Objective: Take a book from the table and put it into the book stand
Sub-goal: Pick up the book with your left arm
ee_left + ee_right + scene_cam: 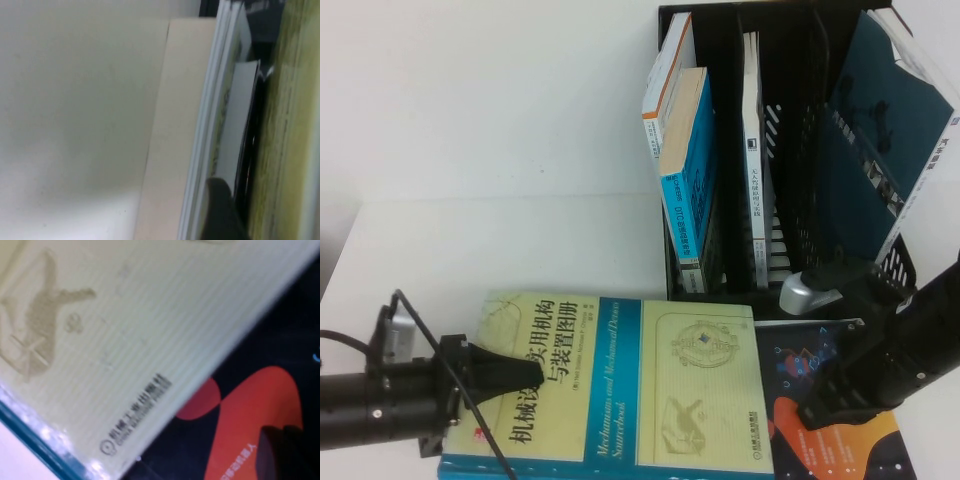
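The book [650, 400], thick with a pale yellow-green cover and a teal band, lies flat on the white table [470, 250] near the front edge. My left gripper [490, 372] is at the book's left edge, reaching over the cover from the left. In the left wrist view the book's cover [292, 125] runs close alongside the table surface [75, 100]. The black mesh book stand [807, 170] rises behind the book at the back right. My right gripper [820, 412] hangs shut over a black book just right of the pale one [125, 330].
The black book with orange art [820, 445] [260, 390] lies partly under the pale book's right side. In the stand's slots are a blue-cover book [690, 170], a thin white one [752, 150] and a large dark teal one [880, 120].
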### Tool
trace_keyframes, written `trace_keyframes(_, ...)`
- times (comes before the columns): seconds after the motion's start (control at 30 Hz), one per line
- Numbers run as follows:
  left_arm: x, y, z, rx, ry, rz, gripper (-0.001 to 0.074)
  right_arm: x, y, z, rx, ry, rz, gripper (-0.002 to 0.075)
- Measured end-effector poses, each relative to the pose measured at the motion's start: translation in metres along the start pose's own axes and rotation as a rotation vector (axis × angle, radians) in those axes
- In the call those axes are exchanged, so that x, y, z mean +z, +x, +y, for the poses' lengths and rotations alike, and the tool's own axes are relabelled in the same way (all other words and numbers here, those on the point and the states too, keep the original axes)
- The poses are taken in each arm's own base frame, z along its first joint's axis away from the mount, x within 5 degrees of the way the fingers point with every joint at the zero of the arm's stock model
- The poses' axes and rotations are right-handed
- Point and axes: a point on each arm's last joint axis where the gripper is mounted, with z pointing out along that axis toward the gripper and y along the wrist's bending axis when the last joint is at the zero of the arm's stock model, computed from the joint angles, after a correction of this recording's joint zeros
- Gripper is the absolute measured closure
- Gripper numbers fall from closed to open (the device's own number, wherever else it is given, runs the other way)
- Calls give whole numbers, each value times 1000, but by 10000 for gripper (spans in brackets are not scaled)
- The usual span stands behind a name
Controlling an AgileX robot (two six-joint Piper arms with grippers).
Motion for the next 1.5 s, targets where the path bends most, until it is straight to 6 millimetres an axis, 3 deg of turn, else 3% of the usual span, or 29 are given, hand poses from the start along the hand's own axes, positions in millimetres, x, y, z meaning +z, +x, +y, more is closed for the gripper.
trace_keyframes(0.23,-11,1,-18,45,8,-48,367,-1,2,-1,7,19,21,718)
trace_keyframes(0.37,-19,5,-36,91,27,-79,366,-13,6,-2,34,94,31,718)
trace_keyframes(0.63,-38,16,-79,144,32,-109,381,-86,19,12,26,342,-116,718)
trace_keyframes(0.67,-42,17,-86,169,19,-108,403,-95,22,13,30,380,-135,718)
trace_keyframes(0.73,-48,21,-98,226,-5,-106,547,-111,27,15,39,444,-177,718)
trace_keyframes(0.9,-67,33,-138,375,-30,-140,539,-140,38,18,69,568,-267,718)
trace_keyframes(1.27,-92,61,-193,501,33,-160,539,-162,50,21,148,655,-331,718)
trace_keyframes(1.5,-84,70,-228,636,4,-129,540,-166,50,24,171,637,-386,718)
